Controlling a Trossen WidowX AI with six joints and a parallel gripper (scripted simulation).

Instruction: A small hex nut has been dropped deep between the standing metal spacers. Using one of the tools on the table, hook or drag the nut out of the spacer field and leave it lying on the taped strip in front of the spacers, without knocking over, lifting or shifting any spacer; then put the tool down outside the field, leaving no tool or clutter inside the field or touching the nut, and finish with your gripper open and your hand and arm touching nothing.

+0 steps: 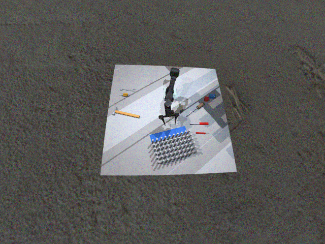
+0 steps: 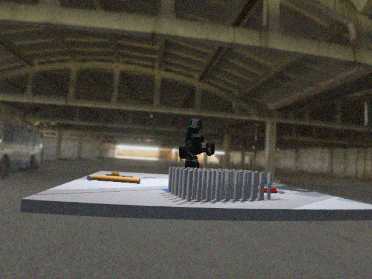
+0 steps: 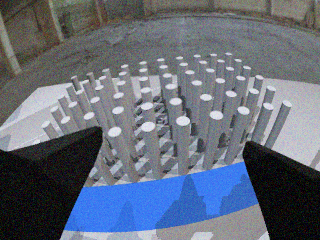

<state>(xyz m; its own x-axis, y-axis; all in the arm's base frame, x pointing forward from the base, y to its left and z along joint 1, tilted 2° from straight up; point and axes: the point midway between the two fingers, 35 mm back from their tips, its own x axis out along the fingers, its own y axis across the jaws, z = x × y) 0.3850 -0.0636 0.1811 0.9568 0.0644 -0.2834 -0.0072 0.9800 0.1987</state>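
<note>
My gripper (image 1: pixel 170 124) (image 2: pixel 196 150) (image 3: pixel 176 142) is open and empty, raised above the table in front of the blue taped strip (image 1: pixel 180 129) (image 3: pixel 145 197). The grey metal spacers (image 1: pixel 173 147) (image 2: pixel 207 184) (image 3: pixel 183 145) stand upright in rows behind the strip. A small grey shape between the middle spacers in the wrist view may be the hex nut (image 3: pixel 161 120); it is too blurred to be sure. A wooden-handled tool (image 1: pixel 200 105) with a thin shaft, two red-handled tools (image 1: pixel 203 123) (image 1: pixel 200 132) and an orange-handled hammer (image 1: pixel 127 114) (image 2: pixel 115 179) lie on the table outside the field.
A yellow block (image 1: pixel 125 94) (image 2: pixel 114 174) and a thin dark rod (image 1: pixel 127 90) lie at the far left. A red block (image 1: pixel 206 98) and a blue block (image 1: pixel 212 96) are near the right edge. The arm (image 1: pixel 169 91) reaches forward from the back of the table.
</note>
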